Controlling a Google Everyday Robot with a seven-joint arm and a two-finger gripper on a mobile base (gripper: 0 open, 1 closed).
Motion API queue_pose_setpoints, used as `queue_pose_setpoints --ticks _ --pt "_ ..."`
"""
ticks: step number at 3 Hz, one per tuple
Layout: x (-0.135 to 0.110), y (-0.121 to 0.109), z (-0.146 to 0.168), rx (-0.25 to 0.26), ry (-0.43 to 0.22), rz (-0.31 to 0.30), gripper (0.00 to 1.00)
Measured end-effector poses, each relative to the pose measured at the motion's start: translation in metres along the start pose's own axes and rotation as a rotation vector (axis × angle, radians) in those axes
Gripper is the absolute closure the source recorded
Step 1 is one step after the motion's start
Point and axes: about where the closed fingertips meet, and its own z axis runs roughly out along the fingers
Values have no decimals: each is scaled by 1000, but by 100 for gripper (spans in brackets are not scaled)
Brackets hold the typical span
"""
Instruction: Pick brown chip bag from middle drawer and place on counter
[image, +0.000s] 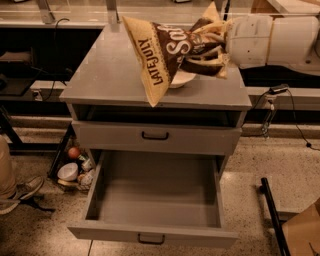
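brown chip bag (167, 52) pinched in fingers (218, 48) above the counter (100, 75).

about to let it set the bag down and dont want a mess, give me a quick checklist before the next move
1. Grip: the gripper, above the counter's right rear, is shut on the brown chip bag: ok.
2. Bag out of the middle drawer: ok, the drawer is open with nothing seen inside.
3. Bag over the counter: ok.
4. Landing spot: not ok, a white bowl sits under the bag.
5. Bag's low corner touching the counter: cannot tell.
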Motion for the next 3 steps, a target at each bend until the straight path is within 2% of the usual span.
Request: queue_pose_setpoints --ticks 1,2,3 --pt "4 -27 20 -19 36 -62 100" --pt "7 -64 54 -28 31 -113 100" --pt "14 -85 90 -50 9 -132 100"
